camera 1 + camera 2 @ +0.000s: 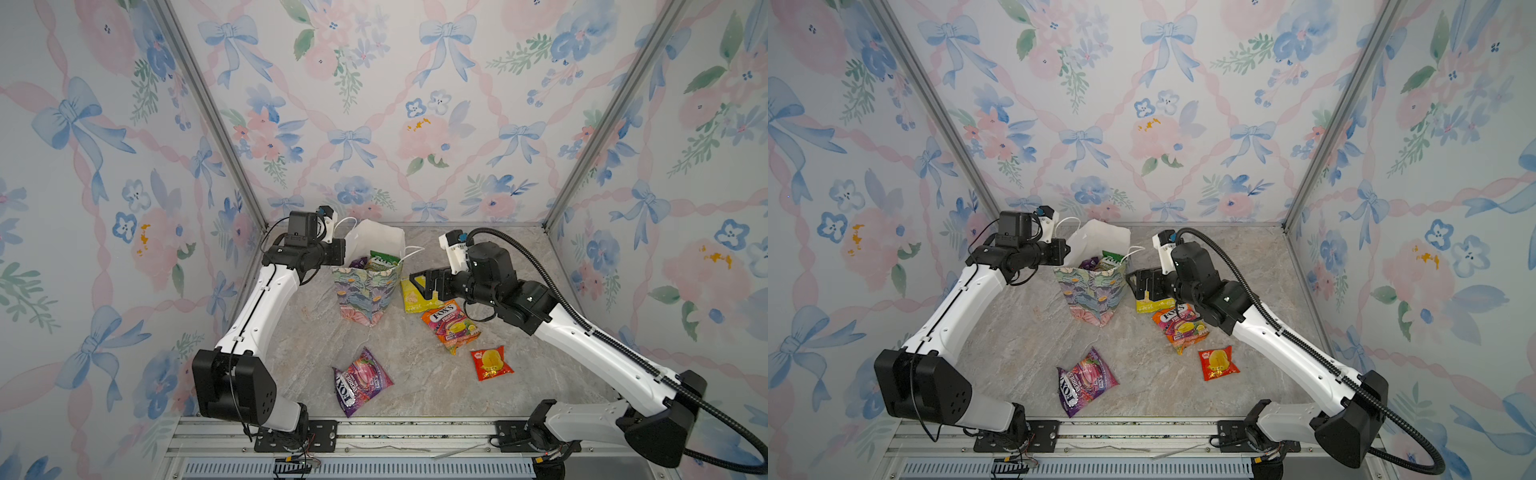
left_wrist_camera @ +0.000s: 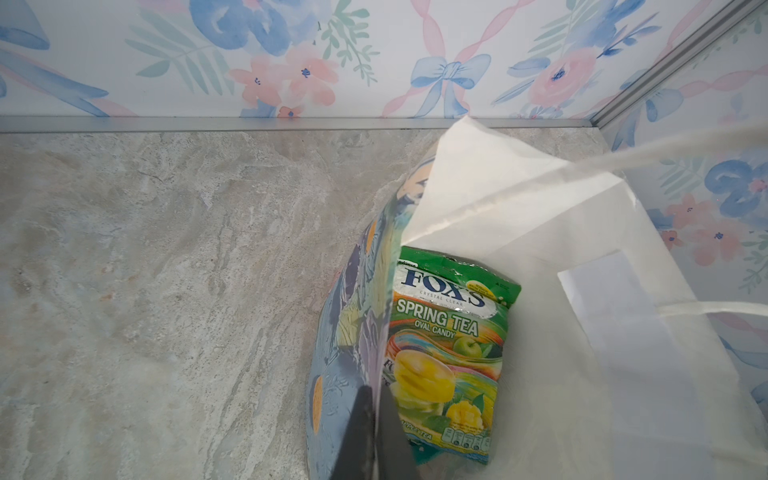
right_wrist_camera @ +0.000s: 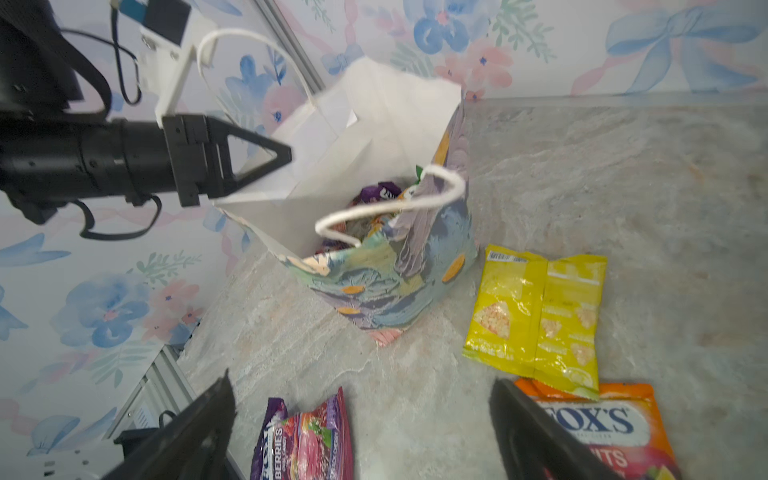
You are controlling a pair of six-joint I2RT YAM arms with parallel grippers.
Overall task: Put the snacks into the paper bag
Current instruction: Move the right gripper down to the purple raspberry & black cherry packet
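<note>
While the paper bag [image 1: 365, 291] stands upright at far centre of the bench [image 1: 415, 395], long axis vertical & mouth up, the left pincer [image 3: 282, 157] is clenched on its left rim. Inside: the green Spring Tea packet [image 2: 444, 353] stands on end, logo up, against the right wall, w/ a dark purple packet [image 1: 358, 262] beside it, mostly hidden. Over on the right, the right pincer [image 1: 422, 284] hangs released, jaws wide, empty, above the yellow packet [image 3: 536, 316], which lies flat just right of the bag. Its near edge laps onto the orange FOX'S packet [image 1: 451, 328], flat, long axis approx far-to-near, logo end far. At near centre the purple berries packet [image 1: 361, 380] lies flat, logo end pointing near-left. Near right, apart from the rest: the red-yellow packet [image 1: 491, 363].
</note>
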